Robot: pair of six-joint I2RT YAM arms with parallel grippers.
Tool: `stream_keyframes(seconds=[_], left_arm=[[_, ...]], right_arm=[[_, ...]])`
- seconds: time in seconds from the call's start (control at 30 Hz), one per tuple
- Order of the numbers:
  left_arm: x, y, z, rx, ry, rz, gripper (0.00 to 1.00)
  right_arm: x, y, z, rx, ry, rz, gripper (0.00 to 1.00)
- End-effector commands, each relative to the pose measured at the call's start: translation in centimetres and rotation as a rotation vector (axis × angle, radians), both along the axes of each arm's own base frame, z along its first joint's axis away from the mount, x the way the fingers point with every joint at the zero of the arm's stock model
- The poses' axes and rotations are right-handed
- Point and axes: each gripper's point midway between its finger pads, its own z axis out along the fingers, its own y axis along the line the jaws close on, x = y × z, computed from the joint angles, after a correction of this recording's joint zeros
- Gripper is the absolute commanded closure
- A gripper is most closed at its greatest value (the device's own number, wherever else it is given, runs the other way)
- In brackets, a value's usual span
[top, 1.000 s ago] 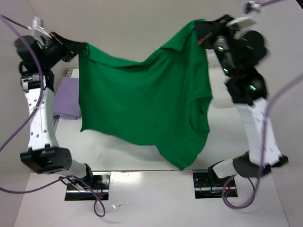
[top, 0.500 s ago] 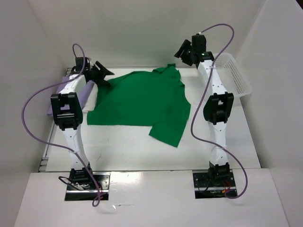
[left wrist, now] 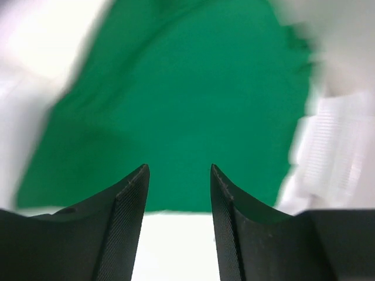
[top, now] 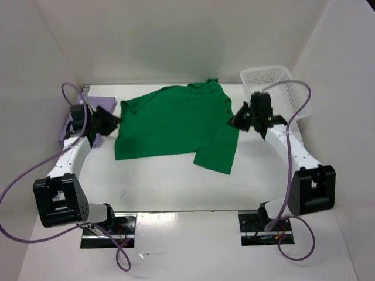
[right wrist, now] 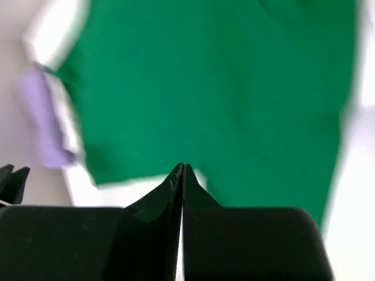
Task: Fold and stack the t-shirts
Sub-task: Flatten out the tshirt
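At the near edge of the white surface (top: 176,190) the two arms rise from their bases and reach out low, one on each side.

The left pincer (top: 110,123) hangs just beside the left edge of the bright green cloth t-shirt (top: 176,126). In the left wrist view the left pincer (left wrist: 179,170) has its jaws standing apart with nothing between them, and the green cloth (left wrist: 187,99) fills the space beyond the tips.

The right pincer (top: 234,122) sits at the right edge of the same shirt, next to a sleeve; whether it touches the cloth cannot be told. In the right wrist view the right pincer (right wrist: 183,167) has its jaws pressed together, with no cloth seen between them.

The green shirt lies spread flat across the middle of the surface between the two pincers. Its collar points to the right and one sleeve trails toward the near right.

Further back on the left, a lavender purple cloth t-shirt (top: 101,104) lies partly hidden behind the left arm, just beside the green one. It also shows as a blurred patch in the right wrist view (right wrist: 44,117).

At the far right corner stands a white plastic lattice basket (top: 274,79), tilted up on the side wall, apart from the shirts.
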Motion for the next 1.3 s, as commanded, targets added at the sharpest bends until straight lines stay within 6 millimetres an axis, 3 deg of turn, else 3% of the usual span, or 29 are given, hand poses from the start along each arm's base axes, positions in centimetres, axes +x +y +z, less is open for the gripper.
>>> stream_keyframes(seconds=[0.0,0.03,0.1,0.17,0.33,0.47,0.6,0.83,1.1,1.27], left_arm=[[-5.4,1.4,-8.5,-0.007,0.23,0.077,0.46],[-6.3,1.2,-9.4,-0.014,0.26,0.076,0.41],[-7.8,1.5,-10.4,-0.061,0.313,0.126,0.41],[-9.6,1.4,-11.8,-0.101,0.358,0.18,0.41],[-11.8,1.7,-15.3,-0.177,0.428,0.278,0.41],[-11.9,3.3,-15.7,-0.155,0.436,0.349,0.46],[-12.5,4.0,-17.0,-0.168,0.46,0.403,0.52],[-10.7,5.3,-17.4,-0.167,0.415,0.444,0.59],[-9.3,5.0,-17.3,-0.197,0.388,0.404,0.62],[-9.4,4.4,-18.0,-0.209,0.405,0.366,0.76]], right_arm=[[-4.5,-1.0,-4.2,0.021,0.085,-0.056,0.93],[-6.7,-1.3,-6.8,0.023,0.155,-0.07,0.8],[-8.3,-1.8,-6.8,0.022,0.147,-0.091,0.7],[-9.8,-2.5,-8.3,-0.007,0.19,-0.114,0.62],[-11.8,-3.7,-10.2,-0.013,0.24,-0.164,0.58],[-12.2,-4.1,-10.4,-0.004,0.237,-0.206,0.55],[-13.4,-4.3,-12.0,0.007,0.285,-0.241,0.53],[-14.7,-4.9,-13.8,0.01,0.345,-0.308,0.53],[-15.4,-4.8,-15.9,0.021,0.384,-0.317,0.53],[-15.6,-4.6,-16.5,0.028,0.408,-0.318,0.53]])
